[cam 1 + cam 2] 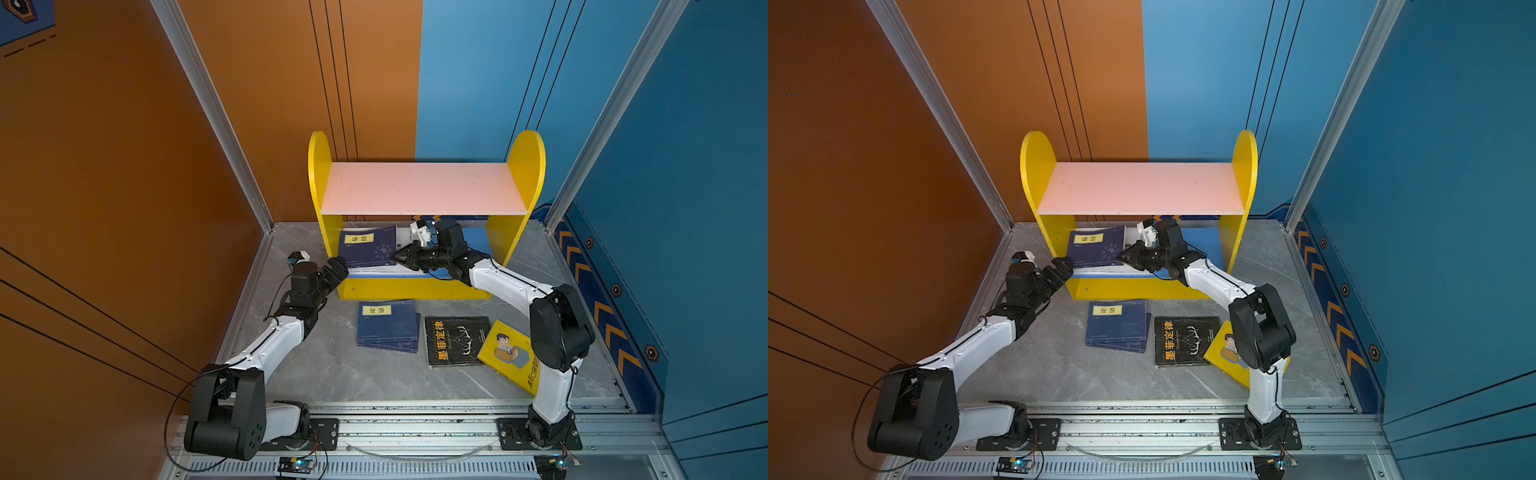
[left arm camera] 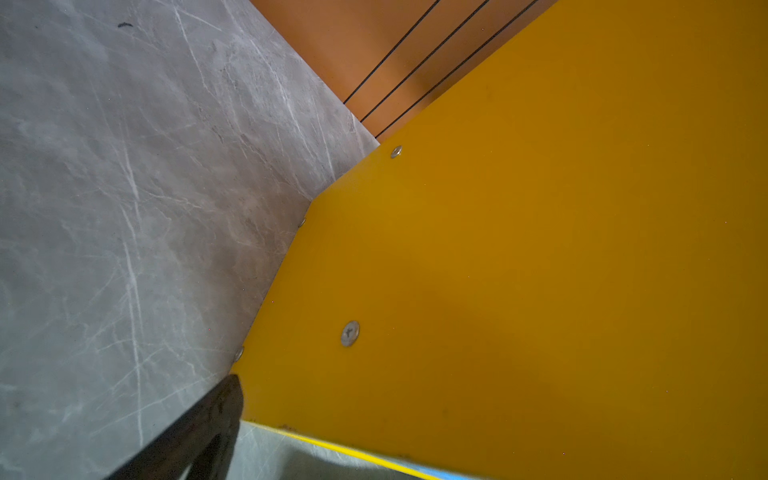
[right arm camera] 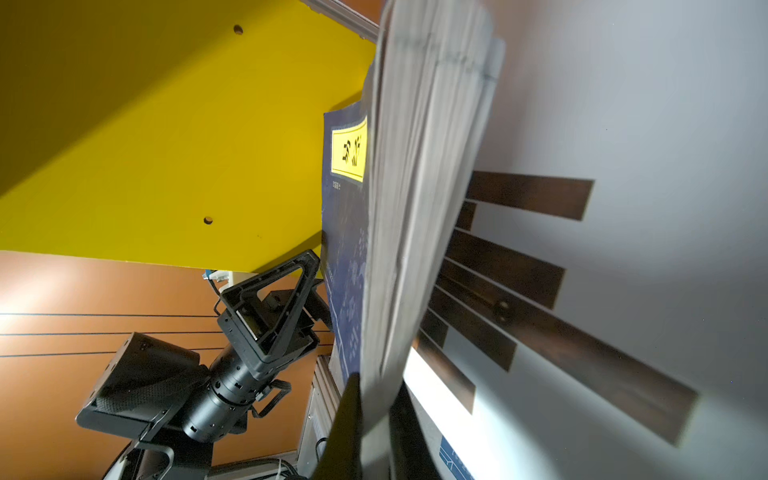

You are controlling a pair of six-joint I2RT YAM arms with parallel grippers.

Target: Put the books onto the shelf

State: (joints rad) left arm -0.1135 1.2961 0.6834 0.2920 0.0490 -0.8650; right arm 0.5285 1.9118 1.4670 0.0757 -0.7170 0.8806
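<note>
While the left tool [image 1: 337, 269] hovers with its jaws wide apart at the front lower corner of the shelf [image 1: 419, 189]'s left side panel, a navy book [image 1: 368, 247] lies on the shelf's blue lower board, atop a white book [image 3: 623, 249] with dark blocks. Reaching into the shelf, the right tool [image 1: 398, 256] is clamped on the navy book's page edge. On the table [image 1: 324, 374] before the shelf lie a navy stack [image 1: 386, 326], a black book [image 1: 456, 341] and a yellow book [image 1: 505, 353].
</note>
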